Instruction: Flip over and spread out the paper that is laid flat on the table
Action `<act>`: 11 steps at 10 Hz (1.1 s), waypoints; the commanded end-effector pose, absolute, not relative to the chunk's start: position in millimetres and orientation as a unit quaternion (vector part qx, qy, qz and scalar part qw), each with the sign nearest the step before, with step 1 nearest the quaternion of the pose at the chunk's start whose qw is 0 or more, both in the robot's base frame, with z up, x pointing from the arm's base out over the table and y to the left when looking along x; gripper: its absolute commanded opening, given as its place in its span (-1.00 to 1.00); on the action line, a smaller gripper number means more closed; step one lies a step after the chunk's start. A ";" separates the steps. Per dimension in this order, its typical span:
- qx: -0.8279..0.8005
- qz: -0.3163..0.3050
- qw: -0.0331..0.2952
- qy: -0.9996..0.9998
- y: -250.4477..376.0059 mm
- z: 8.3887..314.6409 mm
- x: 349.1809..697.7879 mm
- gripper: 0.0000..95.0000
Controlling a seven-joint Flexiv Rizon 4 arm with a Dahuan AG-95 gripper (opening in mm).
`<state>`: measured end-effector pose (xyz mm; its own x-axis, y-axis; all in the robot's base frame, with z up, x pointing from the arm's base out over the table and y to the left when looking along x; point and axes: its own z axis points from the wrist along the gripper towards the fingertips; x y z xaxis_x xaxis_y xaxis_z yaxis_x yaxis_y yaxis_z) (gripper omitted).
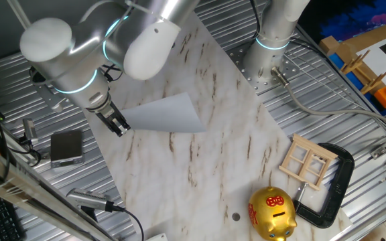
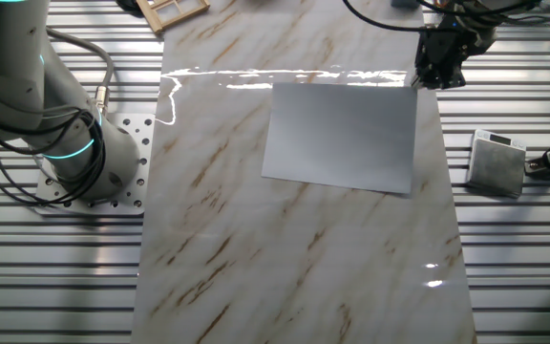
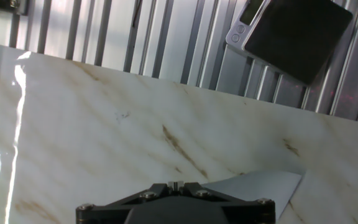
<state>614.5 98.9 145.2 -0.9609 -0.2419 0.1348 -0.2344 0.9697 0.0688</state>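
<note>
In one fixed view, the paper [image 1: 168,112] is held up at its gripper end over the slab's upper left part, showing as a pale grey sheet with one corner pointing toward the gripper [image 1: 118,124], whose dark fingers are sitting right at the sheet's left edge near the slab's border; the fingers are pinching the sheet. A small grey box [image 1: 66,147] is resting on the ribbed metal surface [image 1: 354,120] just left of the slab, a golden piggy bank [image 1: 271,213] is standing at the slab's lower end, a small wooden frame [image 1: 307,161] is lying beside it, and a black clamp [image 1: 332,184] is curving around that frame's far side. In the other fixed view, the paper [image 2: 342,136] is raised at the gripper's corner, over the far right part, its right edge running close to the slab's right border, and the gripper [image 2: 437,67] is hanging at the sheet's far right corner, too dark to show how its jaws are standing; the grey box [image 2: 497,162] is sitting on the metal to the right. In the hand view, one corner of the paper [image 3: 260,186] is sticking out to the right of the gripper body at the bottom edge, over the table [image 3: 104,143], while the box [image 3: 291,34] is showing at the upper right; the fingertips are showing closed together at the bottom centre.
</note>
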 end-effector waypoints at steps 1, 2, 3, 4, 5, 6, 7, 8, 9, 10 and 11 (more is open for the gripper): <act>0.121 -0.026 0.071 -0.990 98.7 145.4 614.0 -1.00; 0.123 -0.026 0.071 -0.989 99.2 146.1 613.6 -1.00; 0.126 -0.025 0.072 -0.989 99.3 146.3 613.4 -1.00; 0.127 -0.023 0.072 -0.989 99.3 146.3 613.5 -1.00; 0.129 -0.023 0.073 -0.989 99.3 146.4 613.5 -1.00; 0.131 -0.023 0.073 -0.988 99.3 146.4 613.5 -1.00; 0.136 -0.026 0.069 -0.988 99.3 146.4 613.5 -1.00; 0.140 -0.026 0.068 -0.988 99.3 146.4 613.5 -1.00; 0.144 -0.026 0.068 -0.987 99.3 146.4 613.5 -1.00; 0.152 -0.027 0.066 -0.986 99.3 146.4 613.5 -1.00; 0.155 -0.029 0.064 -0.985 99.3 146.4 613.5 -1.00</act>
